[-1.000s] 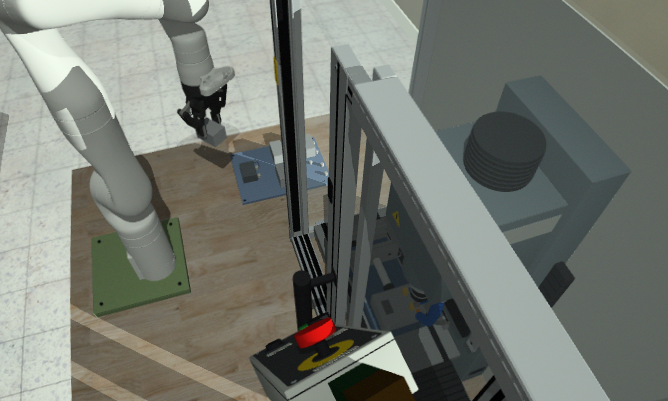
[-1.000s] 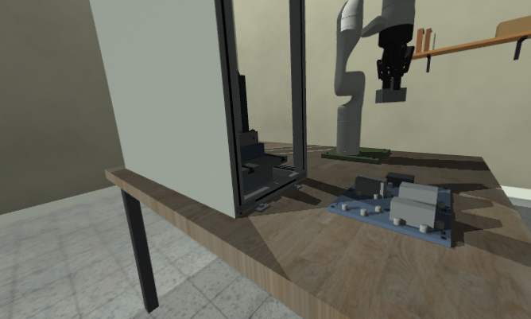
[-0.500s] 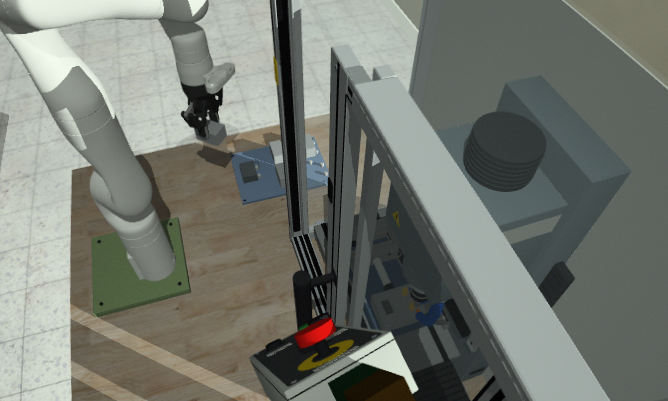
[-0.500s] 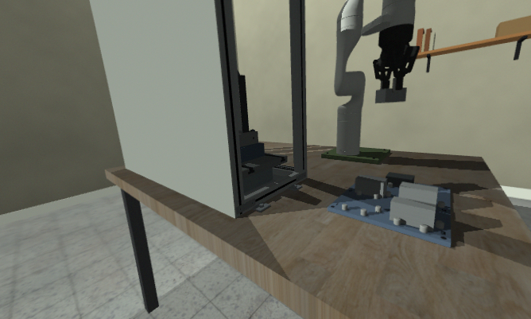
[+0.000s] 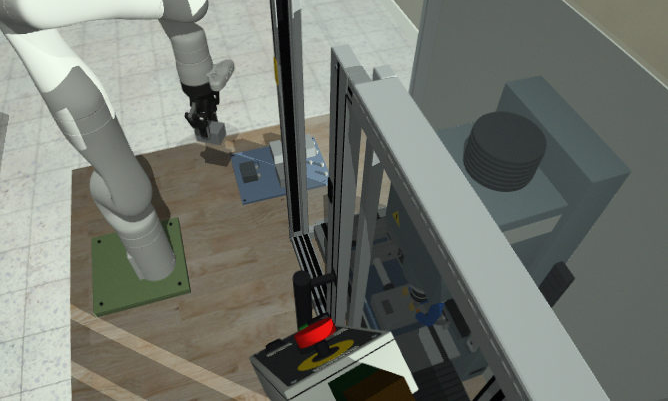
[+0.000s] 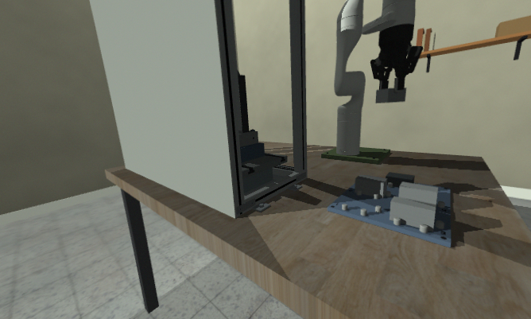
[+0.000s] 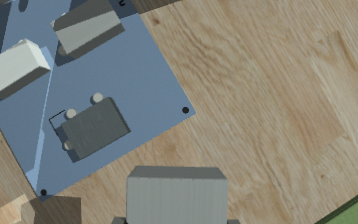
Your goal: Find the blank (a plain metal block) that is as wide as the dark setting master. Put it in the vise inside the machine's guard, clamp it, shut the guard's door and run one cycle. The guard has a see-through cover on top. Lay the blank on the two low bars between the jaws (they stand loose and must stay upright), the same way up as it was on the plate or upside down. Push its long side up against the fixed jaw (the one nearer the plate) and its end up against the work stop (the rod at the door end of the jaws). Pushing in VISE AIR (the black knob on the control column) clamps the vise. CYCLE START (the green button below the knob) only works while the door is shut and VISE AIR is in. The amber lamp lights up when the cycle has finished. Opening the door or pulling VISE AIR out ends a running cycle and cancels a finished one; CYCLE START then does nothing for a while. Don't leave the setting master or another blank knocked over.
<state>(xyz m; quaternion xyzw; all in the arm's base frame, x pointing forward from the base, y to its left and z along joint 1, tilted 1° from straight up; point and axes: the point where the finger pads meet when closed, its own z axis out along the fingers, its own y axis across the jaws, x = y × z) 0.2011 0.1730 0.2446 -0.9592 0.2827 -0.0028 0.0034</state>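
My gripper is shut on a plain grey block, held high above the table beside the blue plate. The dark setting master lies by small pins near the plate's robot-side edge. A pale block and a grey block also stand on the plate. The vise area inside the guard is partly hidden; bars and work stop cannot be made out. The green button is mostly hidden.
The guard's upright post stands between the plate and the machine. The control column carries a red button. A black upright handle stands beside it. Another pale block is on the plate. Whether the door is open cannot be told.
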